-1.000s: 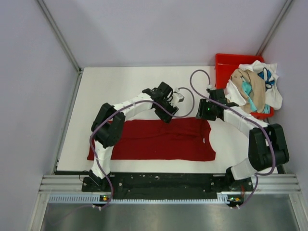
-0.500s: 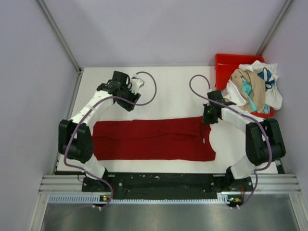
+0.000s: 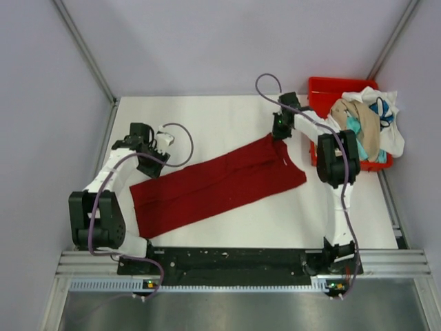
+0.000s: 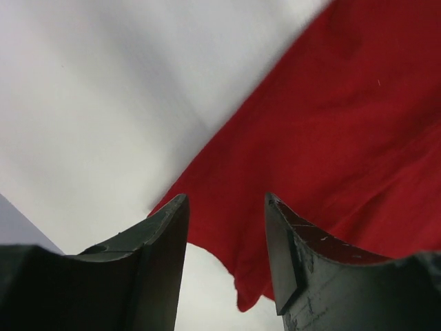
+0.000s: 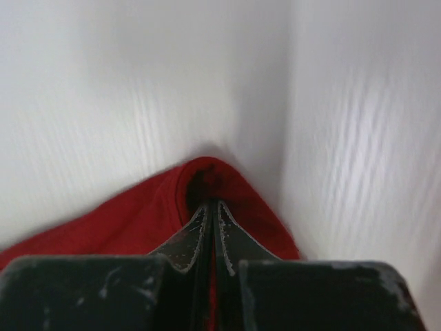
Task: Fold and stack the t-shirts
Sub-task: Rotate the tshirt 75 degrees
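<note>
A red t-shirt (image 3: 213,183), folded into a long band, lies slanted across the white table, its right end farther back. My right gripper (image 3: 279,132) is shut on that right end's far corner; in the right wrist view the red cloth (image 5: 138,221) is pinched between the closed jaws of the gripper (image 5: 213,207). My left gripper (image 3: 148,167) is open just above the band's left end. In the left wrist view the gripper (image 4: 226,203) has its fingers apart over the red cloth edge (image 4: 324,138), holding nothing.
A red bin (image 3: 324,88) at the back right holds a heap of white, tan and teal clothes (image 3: 365,124). Grey walls enclose the table. The black rail (image 3: 234,258) with the arm bases runs along the near edge.
My right gripper has dragged the shirt's right end back toward the far side, turning the band from level to slanted. My left arm has swung left and risen a little over the band's left end.
</note>
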Controlling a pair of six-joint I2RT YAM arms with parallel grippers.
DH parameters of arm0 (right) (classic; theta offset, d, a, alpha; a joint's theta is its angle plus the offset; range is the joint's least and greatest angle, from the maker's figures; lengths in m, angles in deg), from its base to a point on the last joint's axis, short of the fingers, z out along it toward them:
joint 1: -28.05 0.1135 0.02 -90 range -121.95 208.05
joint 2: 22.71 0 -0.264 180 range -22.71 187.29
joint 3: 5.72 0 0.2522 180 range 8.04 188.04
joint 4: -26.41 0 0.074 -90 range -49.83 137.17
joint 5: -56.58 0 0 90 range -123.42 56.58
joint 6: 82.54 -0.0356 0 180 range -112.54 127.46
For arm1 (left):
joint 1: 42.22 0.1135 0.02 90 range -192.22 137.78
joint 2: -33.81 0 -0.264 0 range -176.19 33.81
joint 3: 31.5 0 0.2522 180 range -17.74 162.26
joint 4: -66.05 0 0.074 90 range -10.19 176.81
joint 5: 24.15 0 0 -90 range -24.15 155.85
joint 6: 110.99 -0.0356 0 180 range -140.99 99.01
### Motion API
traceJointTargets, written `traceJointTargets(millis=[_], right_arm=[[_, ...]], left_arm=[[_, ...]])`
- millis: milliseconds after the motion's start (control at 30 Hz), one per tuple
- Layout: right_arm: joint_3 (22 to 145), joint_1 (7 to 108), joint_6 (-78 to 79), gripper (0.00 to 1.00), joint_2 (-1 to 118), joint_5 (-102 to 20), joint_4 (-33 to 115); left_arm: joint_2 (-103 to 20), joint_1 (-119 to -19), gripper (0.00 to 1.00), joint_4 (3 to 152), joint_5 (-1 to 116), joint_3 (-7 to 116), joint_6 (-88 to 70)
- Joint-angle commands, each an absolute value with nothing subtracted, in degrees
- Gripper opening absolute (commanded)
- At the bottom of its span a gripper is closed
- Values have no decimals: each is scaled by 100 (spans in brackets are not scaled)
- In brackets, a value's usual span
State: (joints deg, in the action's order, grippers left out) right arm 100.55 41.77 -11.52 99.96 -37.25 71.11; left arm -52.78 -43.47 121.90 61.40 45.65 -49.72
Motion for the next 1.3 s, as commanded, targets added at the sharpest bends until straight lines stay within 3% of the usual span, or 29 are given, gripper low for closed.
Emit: traceJointTargets(millis=[0,100,167,267,400,500,700,833,1033,1167,1267], right_arm=[[12015,4246,-1073,0,11104,-4115,7163],[12931,4290,-1056,2,11299,-4107,7260],[12986,4290,-977,9,11046,-3879,7269],[12592,4282,-670,25,10440,-3423,7269],[11215,4282,-379,29,9229,-2894,7304],[9862,4273,-431,24,8498,-2675,7304],[7882,4282,-871,3,7951,-3129,7006],[7554,4282,-933,0,8222,-3228,6812],[9150,4150,-766,0,9670,-3236,7127],[11905,3957,-678,0,11207,-3306,8040],[14218,3807,-853,0,12412,-4033,8096]], left_arm=[[-4557,-4371,51,12261,6154,4168,-5271],[-4266,-4371,47,12288,6190,3904,-5420],[-4187,-4380,47,12244,6189,3790,-5552],[-4414,-4371,43,12209,6303,3815,-5649],[-4941,-4345,36,11946,6715,3658,-5772],[-5170,-4309,36,11656,6918,3386,-5808],[-4979,-4301,31,11462,7217,2394,-5983],[-4530,-4301,30,11295,7455,1550,-6273],[-3628,-4309,33,12425,6641,1591,-6334],[-2974,-4336,44,13718,4664,2328,-6852],[-3017,-4388,48,13826,3959,2926,-6670]])
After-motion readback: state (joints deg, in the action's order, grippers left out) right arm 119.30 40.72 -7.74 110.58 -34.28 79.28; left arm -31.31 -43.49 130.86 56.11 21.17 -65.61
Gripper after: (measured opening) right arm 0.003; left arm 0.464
